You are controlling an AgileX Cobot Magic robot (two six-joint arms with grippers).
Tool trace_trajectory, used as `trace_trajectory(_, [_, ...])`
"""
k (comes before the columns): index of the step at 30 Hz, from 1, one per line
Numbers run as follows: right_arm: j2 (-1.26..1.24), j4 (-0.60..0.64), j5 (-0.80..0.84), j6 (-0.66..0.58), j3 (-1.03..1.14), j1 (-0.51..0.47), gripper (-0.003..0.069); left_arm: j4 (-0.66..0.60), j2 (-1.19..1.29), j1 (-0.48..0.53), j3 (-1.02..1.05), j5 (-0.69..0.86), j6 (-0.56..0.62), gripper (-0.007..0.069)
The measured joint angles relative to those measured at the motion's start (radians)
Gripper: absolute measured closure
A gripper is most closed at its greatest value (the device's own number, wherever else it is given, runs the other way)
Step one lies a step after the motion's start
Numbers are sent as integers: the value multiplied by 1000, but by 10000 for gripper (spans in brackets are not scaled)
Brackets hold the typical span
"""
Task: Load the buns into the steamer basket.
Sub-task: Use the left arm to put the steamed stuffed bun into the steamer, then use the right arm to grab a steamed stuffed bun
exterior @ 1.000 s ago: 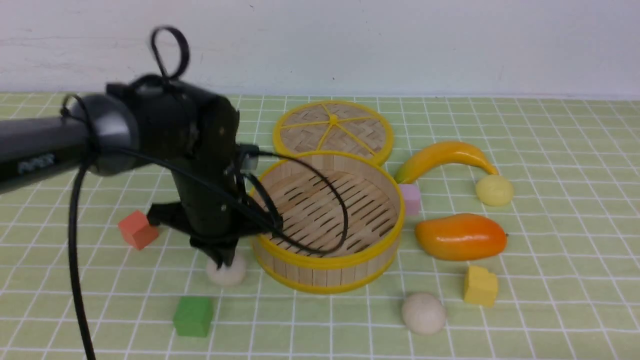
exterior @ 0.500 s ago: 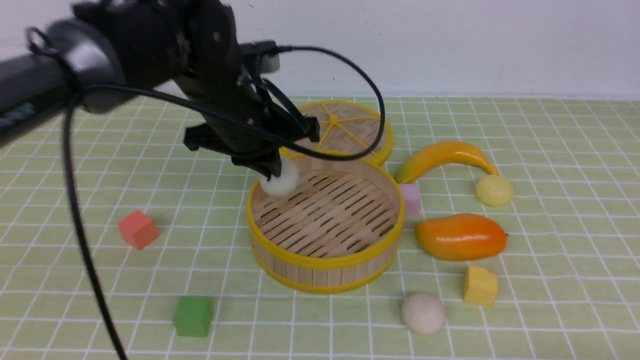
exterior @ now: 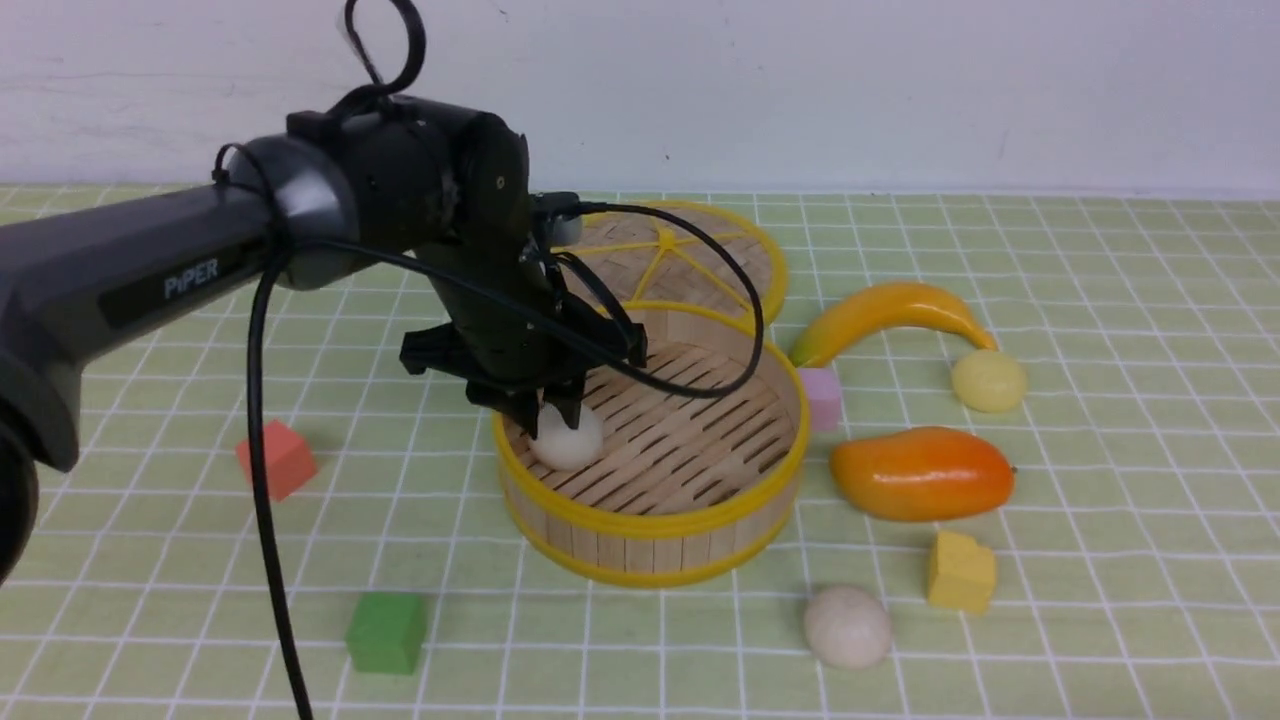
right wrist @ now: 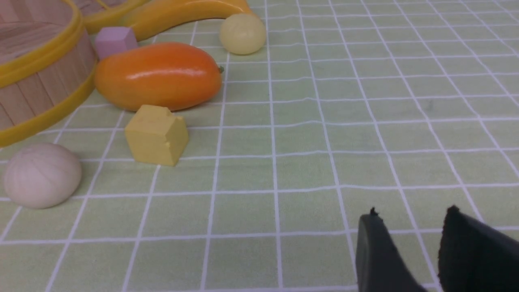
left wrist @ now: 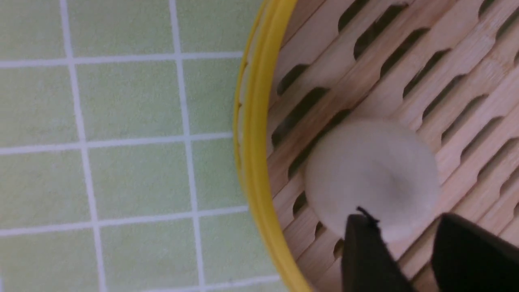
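The steamer basket stands mid-table, its yellow rim close in the left wrist view. One off-white bun lies on the slatted floor just inside the basket's left wall. My left gripper hangs right over that bun; it is open, its fingertips apart with slats showing between them. A second off-white bun sits on the cloth in front of the basket, to the right. A pale yellow bun lies at the banana's tip. My right gripper is open over bare cloth, well right of the off-white bun.
The flat woven lid lies behind the basket. A banana, a pink cube, a mango and a yellow cube crowd the basket's right side. A red cube and a green cube lie to its left.
My left gripper lifted the bun from the cloth left of the basket, carried it over the rim, lowered it inside and opened. The bun now lies on the slats.
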Motion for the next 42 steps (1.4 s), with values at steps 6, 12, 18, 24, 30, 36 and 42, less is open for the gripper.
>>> trace_trajectory(6, [0,-10,0,0,0,0,420,26,-162,0,0,91,2,291])
trace_trajectory(12, [0,-15,-81,8,10,0,420,-12,-449,0,45,121,19,399])
trace_trajectory(18, [0,96,-409,164,10,0,420,-23,-867,0,255,67,30,624])
trace_trajectory(24, [0,105,-555,230,10,0,420,5,-1272,0,640,-28,30,638])
trace_trajectory(30, [0,77,-537,238,-22,0,420,26,-1653,0,989,-148,29,638])
trace_trajectory(36, [18,70,-359,241,-283,0,420,41,-1875,0,1125,-160,-24,638])
trace_trajectory(42, [241,43,-97,241,-653,0,420,70,-1908,0,1195,-161,-115,638])
